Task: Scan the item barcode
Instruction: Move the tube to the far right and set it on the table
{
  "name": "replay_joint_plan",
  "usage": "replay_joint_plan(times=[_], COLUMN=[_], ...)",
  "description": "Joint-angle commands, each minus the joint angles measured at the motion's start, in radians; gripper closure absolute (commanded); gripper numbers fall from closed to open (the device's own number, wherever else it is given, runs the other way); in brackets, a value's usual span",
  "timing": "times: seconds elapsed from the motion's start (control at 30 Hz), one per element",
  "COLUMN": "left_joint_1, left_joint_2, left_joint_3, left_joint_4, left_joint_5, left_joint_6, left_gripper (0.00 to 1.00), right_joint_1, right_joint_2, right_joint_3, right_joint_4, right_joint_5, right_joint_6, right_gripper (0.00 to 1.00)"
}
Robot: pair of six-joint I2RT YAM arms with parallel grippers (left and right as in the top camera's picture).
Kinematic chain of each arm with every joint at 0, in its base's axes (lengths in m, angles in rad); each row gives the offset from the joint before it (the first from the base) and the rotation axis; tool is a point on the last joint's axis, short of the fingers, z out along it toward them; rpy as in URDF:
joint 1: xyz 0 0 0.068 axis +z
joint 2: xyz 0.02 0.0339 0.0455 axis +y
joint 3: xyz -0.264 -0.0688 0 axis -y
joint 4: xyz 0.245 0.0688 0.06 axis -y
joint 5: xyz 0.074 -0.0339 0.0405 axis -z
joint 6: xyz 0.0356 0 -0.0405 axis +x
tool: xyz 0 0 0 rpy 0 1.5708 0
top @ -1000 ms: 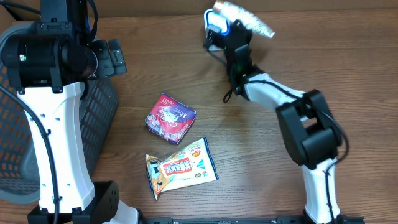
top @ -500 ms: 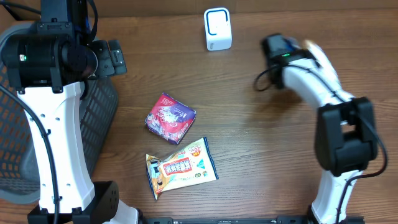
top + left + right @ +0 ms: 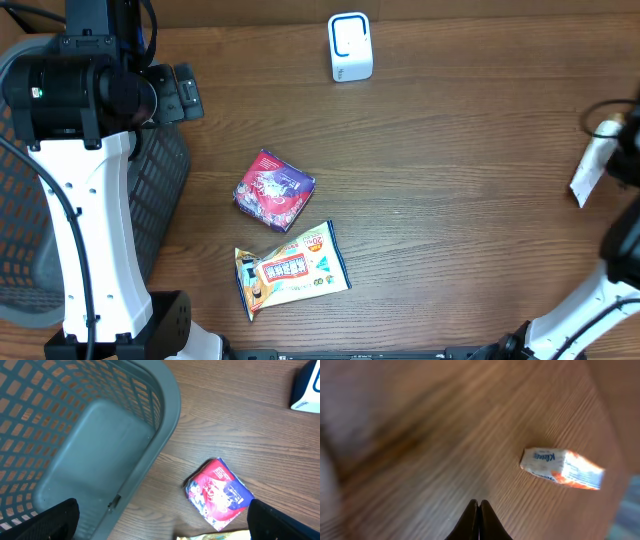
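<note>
Right wrist view shows our right gripper pinched shut on nothing, with a small white-and-orange packet lying on the wooden tabletop at two o'clock. A second ago this arm stood at the white box scanner. Now it is at the three o'clock edge, so we judge the scan done. The left wrist and overhead views show our left gripper wide open by the grey mesh basket.

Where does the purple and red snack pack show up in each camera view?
Overhead: the purple and red pack lies left of centre, just above the yellow packet.
Left wrist: lower right, beside the grey basket.
Right wrist: not in it.
Shared landmark: the white scanner, top centre overhead, top right corner in the left wrist view.
</note>
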Motion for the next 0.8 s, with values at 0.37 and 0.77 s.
replay_joint_plan(times=[0.37, 0.77], left_joint_1=[0.006, 0.006], left_joint_2=[0.010, 0.010], left_joint_3=[-0.001, -0.001], left_joint_4=[0.000, 0.000], left_joint_5=[0.004, 0.004], left_joint_6=[0.011, 0.010], left_gripper=[0.00, 0.00], right_joint_1=[0.212, 0.437], right_joint_2=[-0.304, -0.210], right_joint_3=[0.023, 0.020], right_joint_4=[0.006, 0.028], right_joint_5=[-0.533, -0.745], right_joint_6=[0.014, 0.161], right_gripper=[0.19, 0.96])
